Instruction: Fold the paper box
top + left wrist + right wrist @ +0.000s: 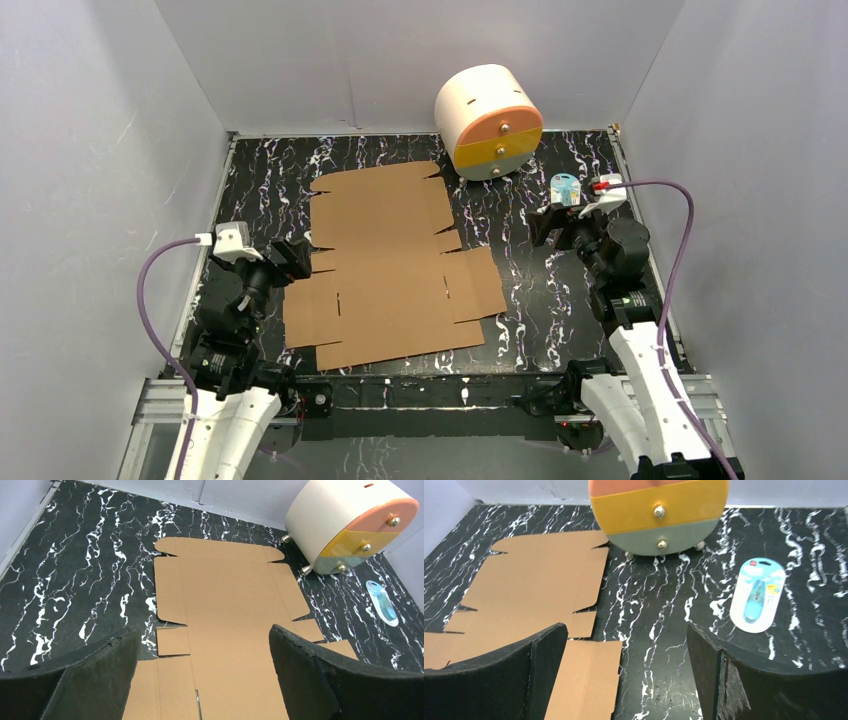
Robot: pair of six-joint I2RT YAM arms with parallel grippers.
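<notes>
Black table [550,300] holds your light, stiff cardboard sheet [390,270] (pinch a side flap); left gripper [290,258] and right gripper [545,226] gape empty.

On the black marbled table [530,300], a white drum [488,120] faced orange, yellow, grey — near it, a flat blue pack [758,595].

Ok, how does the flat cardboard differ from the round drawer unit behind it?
The paper box lies flat and unfolded; the round drawer unit stands as a solid drum on small feet. The paper box is plain brown; the round drawer unit is white with orange, yellow and grey-green fronts. Both rest on the black marbled table.
</notes>
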